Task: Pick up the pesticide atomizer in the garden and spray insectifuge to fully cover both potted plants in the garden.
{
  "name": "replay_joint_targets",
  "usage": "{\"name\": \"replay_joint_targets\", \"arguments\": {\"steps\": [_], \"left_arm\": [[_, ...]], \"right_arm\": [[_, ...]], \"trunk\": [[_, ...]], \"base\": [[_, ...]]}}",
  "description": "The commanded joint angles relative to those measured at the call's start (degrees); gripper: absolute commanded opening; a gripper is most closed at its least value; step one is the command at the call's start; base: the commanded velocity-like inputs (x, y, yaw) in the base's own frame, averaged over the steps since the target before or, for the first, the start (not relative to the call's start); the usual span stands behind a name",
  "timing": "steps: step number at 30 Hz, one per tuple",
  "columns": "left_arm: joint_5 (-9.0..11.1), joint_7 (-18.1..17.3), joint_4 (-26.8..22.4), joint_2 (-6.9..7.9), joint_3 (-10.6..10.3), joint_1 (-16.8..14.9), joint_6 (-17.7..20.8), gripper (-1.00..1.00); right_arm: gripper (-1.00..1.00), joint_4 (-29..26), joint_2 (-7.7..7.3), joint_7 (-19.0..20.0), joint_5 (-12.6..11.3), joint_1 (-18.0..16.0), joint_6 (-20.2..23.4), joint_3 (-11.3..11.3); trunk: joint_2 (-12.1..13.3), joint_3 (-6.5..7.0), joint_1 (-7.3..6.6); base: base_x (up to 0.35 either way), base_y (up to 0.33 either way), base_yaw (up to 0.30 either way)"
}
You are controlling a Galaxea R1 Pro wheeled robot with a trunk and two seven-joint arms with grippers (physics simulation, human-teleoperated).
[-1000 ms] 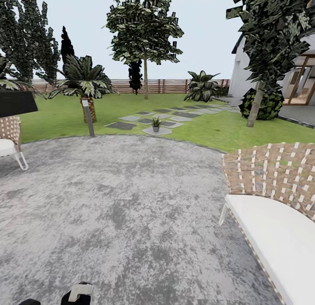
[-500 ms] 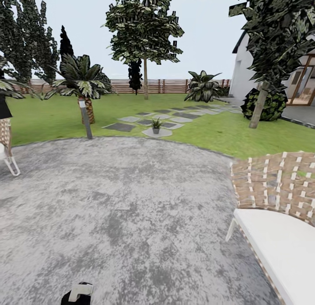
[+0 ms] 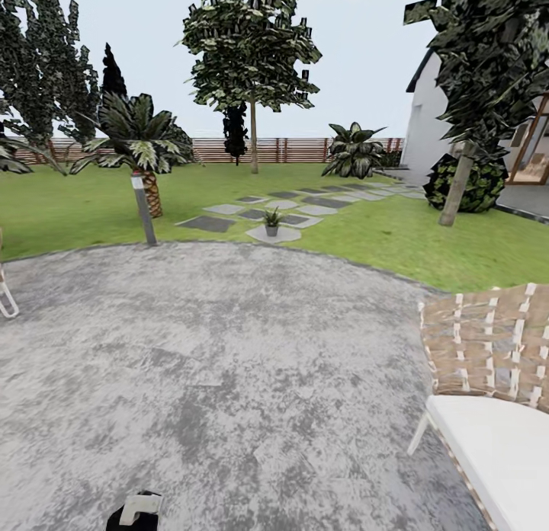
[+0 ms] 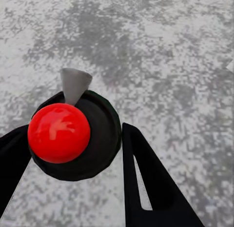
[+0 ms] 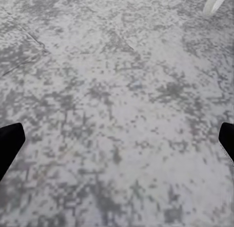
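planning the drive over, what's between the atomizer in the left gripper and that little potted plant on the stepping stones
In the head view, between the pesticide atomizer and the potted plant lies bare grey stone patio, then a narrow grass strip. A lamp post stands off to the left.

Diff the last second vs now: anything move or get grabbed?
Only the camera moved, going forward: the woven chair slid toward the picture's lower right. Nothing grabbed or released: the left gripper stays shut on the pesticide atomizer, the right gripper open. The potted plant is unmoved.
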Motion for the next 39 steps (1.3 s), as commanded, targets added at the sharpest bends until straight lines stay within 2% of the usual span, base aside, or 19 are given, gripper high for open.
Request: {"name": "replay_joint_targets", "arguments": {"steps": [1, 39], "left_arm": [[-0.58, -0.29, 0.03, -0.04, 0.48, -0.04, -0.20, -1.00], [-0.58, -0.29, 0.02, -0.04, 0.57, -0.04, -0.19, -1.00]], "right_arm": [[1.00, 0.07, 0.01, -0.02, 0.30, -0.03, -0.18, -0.27], [1.00, 0.06, 0.01, 0.00, 0.31, -0.03, -0.17, -0.27]], "trunk": [[-0.02, -0.05, 0.02], [-0.02, -0.05, 0.02]], "base": [[0.340, 0.000, 0.000], [0.340, 0.082, 0.000]]}}
